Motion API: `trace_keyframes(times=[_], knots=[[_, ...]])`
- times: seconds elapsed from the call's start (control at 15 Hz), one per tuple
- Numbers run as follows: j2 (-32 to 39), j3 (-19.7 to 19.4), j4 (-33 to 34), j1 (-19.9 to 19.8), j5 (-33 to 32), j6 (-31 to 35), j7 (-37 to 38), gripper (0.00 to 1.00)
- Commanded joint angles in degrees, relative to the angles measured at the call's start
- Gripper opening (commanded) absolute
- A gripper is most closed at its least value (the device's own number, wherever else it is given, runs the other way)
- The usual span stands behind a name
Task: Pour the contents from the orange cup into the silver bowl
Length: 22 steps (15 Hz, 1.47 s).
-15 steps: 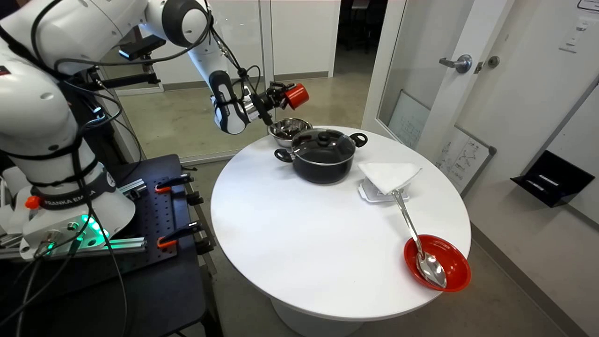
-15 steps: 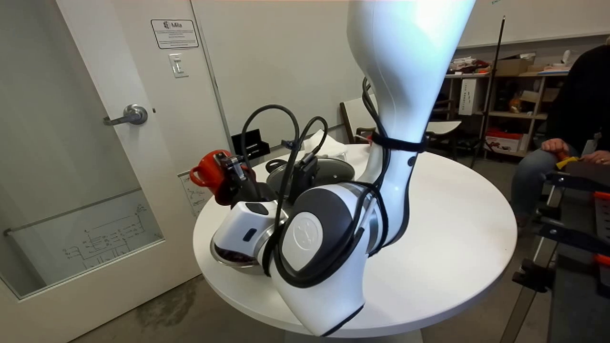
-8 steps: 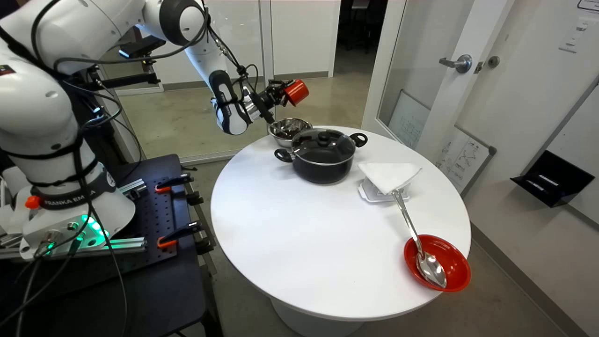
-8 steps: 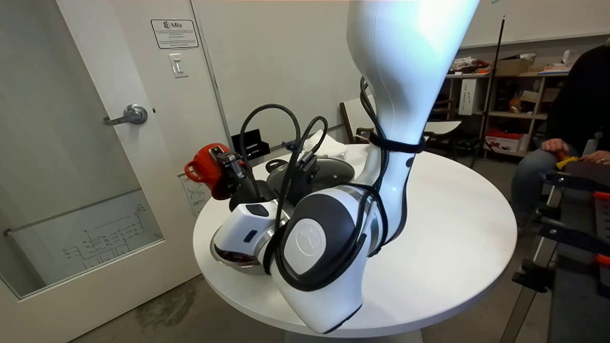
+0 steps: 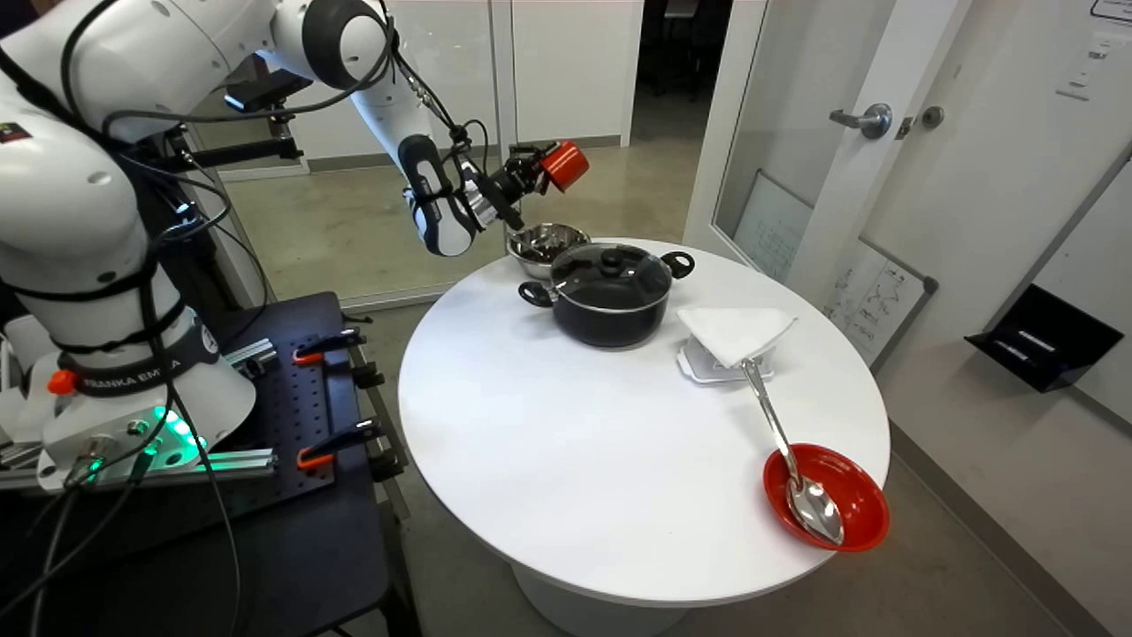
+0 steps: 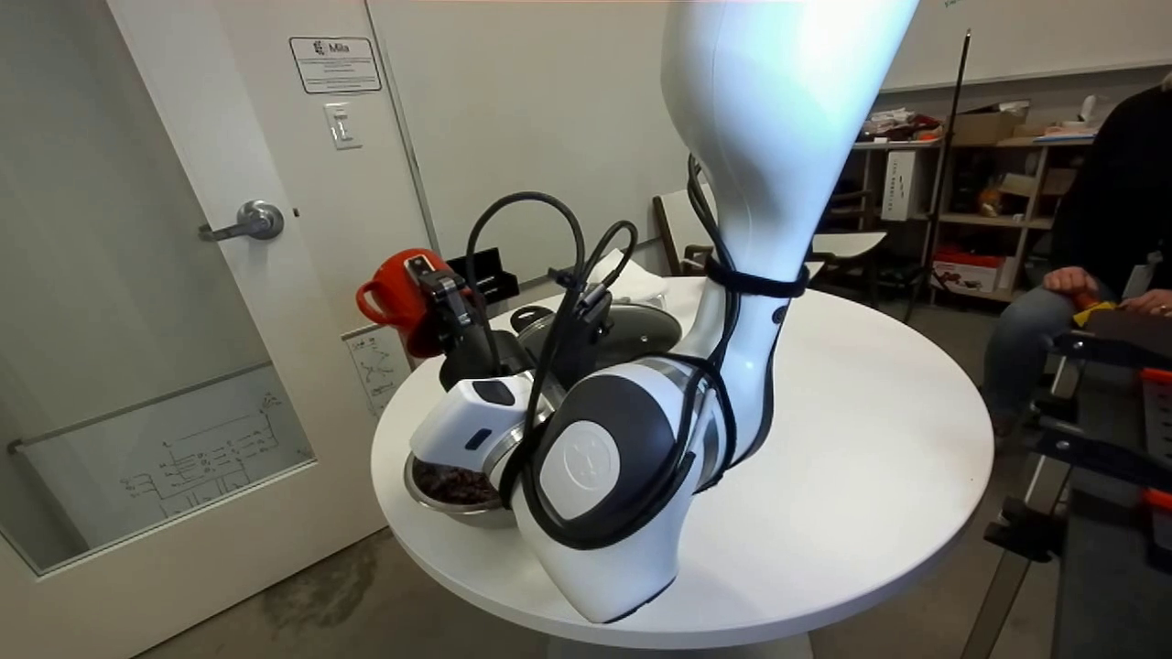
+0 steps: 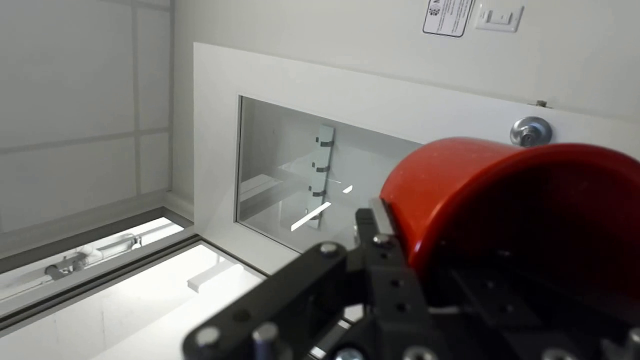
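- Round white table (image 5: 575, 478) stands in a pale-walled room; count its far edge, in an exterior view, as twelve o'clock.
- White jointed robot arm (image 5: 106, 230), mounted on a black stand (image 5: 292, 566), rises off the table at nine o'clock and reaches toward eleven.
- Small shiny silver metal bowl (image 5: 533, 268) sits at eleven o'clock near the table's edge, with dark reddish-brown contents (image 6: 458, 487) inside.
- Black metal gripper (image 5: 536, 166) hangs in the air around eleven o'clock, its jaws clenched on the side wall of a small red-orange cup (image 5: 566, 165) with a loop handle.
- That cup is aloft between eleven and twelve o'clock, tilted, its mouth facing the camera in the wrist view; whether it is directly over the silver bowl I cannot tell, and its inside is too dark to read.
- Dark grey two-handled pot (image 5: 610, 327), glass lid (image 5: 591, 285) on, stands near twelve o'clock, just beside the silver bowl.
- White napkin-like sheet (image 5: 738, 329) lies over a clear plastic container (image 5: 706, 361) between one and two o'clock.
- Long-handled metal spoon (image 5: 815, 510) rests its head in a shallow red bowl (image 5: 860, 491) at four o'clock, handle slanting up toward the sheet.
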Motion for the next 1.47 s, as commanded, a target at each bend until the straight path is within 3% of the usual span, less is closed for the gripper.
trace_keyframes(times=[0.0,0.07,0.2,0.4,0.53,0.67,0.73,0.87,0.93,1.07,1.27,1.4], knots=[[1.0,1.4,1.8,-1.1,-1.1,-2.8,-1.4,0.02],[1.2,-0.6,1.8,1.2,-0.9,-2.0,-1.1,0.02],[0.5,2.6,2.1,-2.6,0.6,-3.0,-0.4,0.02],[1.3,1.5,1.9,-0.6,-1.5,-2.5,-1.1,0.02],[0.4,4.3,2.3,-3.9,1.4,-3.4,0.8,0.02],[1.2,3.0,1.8,-1.3,-1.6,-2.3,-0.8,0.02],[1.1,1.1,2.1,0.5,-0.1,-0.7,0.5,0.02],[0.4,4.4,2.4,-3.5,0.5,-2.1,0.9,0.02],[0.4,4.9,2.6,-3.5,0.7,-1.7,1.2,0.02],[1.3,2.1,3.0,0.7,-0.4,0.3,0.8,0.02],[-0.7,5.6,2.8,-4.8,2.2,-1.6,2.2,0.02],[-0.4,4.8,3.6,-3.8,1.1,-1.0,0.9,0.02]])
